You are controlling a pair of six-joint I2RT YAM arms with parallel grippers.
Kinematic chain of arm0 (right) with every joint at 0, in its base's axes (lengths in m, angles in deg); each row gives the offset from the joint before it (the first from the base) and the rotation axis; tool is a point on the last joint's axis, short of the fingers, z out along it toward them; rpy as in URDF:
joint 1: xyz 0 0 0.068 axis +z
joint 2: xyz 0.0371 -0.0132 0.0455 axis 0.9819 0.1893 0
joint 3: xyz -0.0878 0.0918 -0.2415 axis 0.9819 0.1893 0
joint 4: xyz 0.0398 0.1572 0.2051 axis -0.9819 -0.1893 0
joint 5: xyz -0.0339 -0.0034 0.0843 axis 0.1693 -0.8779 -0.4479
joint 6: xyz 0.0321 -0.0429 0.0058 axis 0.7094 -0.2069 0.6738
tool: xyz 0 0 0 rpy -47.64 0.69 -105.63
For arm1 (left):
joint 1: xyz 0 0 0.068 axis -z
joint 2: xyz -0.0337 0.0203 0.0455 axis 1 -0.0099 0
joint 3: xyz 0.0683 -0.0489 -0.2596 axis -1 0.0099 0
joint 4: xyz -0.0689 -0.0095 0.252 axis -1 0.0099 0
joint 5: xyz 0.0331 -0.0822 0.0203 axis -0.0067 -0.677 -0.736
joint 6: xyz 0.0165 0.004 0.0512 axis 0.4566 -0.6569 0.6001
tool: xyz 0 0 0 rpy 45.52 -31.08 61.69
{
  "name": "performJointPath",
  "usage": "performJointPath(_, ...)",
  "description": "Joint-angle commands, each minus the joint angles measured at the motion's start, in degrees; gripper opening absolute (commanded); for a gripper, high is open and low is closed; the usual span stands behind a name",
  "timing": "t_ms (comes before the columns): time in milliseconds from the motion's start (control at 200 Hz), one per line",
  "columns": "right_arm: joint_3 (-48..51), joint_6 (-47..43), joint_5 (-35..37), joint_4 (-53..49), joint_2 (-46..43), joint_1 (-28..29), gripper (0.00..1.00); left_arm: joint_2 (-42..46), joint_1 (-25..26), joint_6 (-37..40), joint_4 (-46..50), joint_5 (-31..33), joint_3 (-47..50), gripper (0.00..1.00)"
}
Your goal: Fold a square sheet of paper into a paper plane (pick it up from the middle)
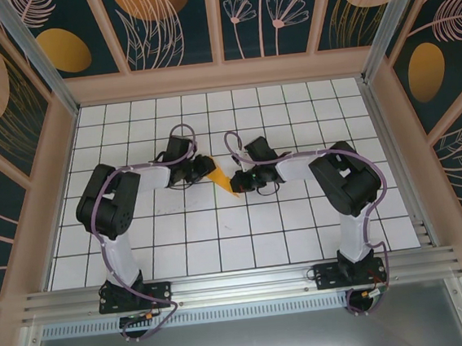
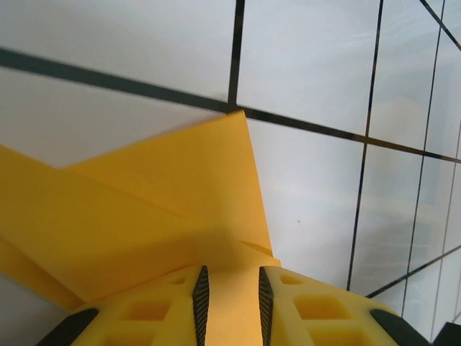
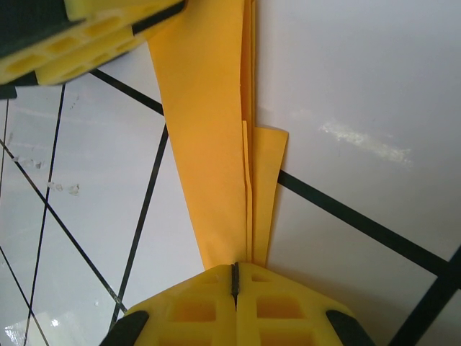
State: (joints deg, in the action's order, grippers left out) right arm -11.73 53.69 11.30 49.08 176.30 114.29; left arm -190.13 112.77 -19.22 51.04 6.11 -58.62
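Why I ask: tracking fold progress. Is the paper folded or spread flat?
Folded. The paper plane is a narrow strip of stacked layers with creases in the right wrist view, pinched in the shut right gripper.

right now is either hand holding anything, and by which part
The right hand is shut on the folded paper, pinching its narrow end. The left hand straddles the other end, fingers apart, not clamping.

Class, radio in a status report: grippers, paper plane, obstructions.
Left gripper open, fingers astride the paper plane. Right gripper shut on its folded end. No obstruction seen.
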Motion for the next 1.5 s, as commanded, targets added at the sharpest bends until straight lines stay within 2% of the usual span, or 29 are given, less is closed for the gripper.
performJointPath(0, 2.8, -1.1, 7.3, -10.2, 3.9, -0.5, 0.00, -1.7, -2.1, 4.4, 4.1, 5.9, -2.1, 0.28)
performJointPath(500, 3.0, -0.8, 7.6, -10.0, 3.9, -0.8, 0.00, -1.9, -5.9, 6.6, 7.2, 10.1, -3.2, 0.28)
performJointPath(666, 3.0, -0.7, 7.5, -10.0, 4.0, -0.8, 0.00, 1.6, -8.0, 6.3, 7.8, 10.2, -2.5, 0.30)
performJointPath(926, 3.0, -0.4, 6.9, -9.6, 4.2, -0.8, 0.00, 10.5, -8.0, 4.9, 6.7, 8.6, 1.0, 0.30)
performJointPath(1061, 3.0, -0.3, 6.9, -9.5, 4.3, -0.8, 0.00, 16.4, -5.2, 0.1, 1.1, 9.0, 8.9, 0.26)
performJointPath(1171, 3.0, -0.1, 6.8, -9.4, 4.6, -0.7, 0.00, 17.7, -1.4, -3.1, -2.9, 6.8, 12.1, 0.24)
performJointPath(1376, 3.0, 0.0, 6.8, -9.5, 4.7, -0.8, 0.00, 13.4, 4.7, -10.0, -11.9, 1.9, 14.0, 0.17)
performJointPath(1496, 2.9, 0.1, 6.8, -9.5, 4.8, -0.6, 0.00, 9.2, 6.9, -10.6, -11.9, 1.3, 11.6, 0.14)
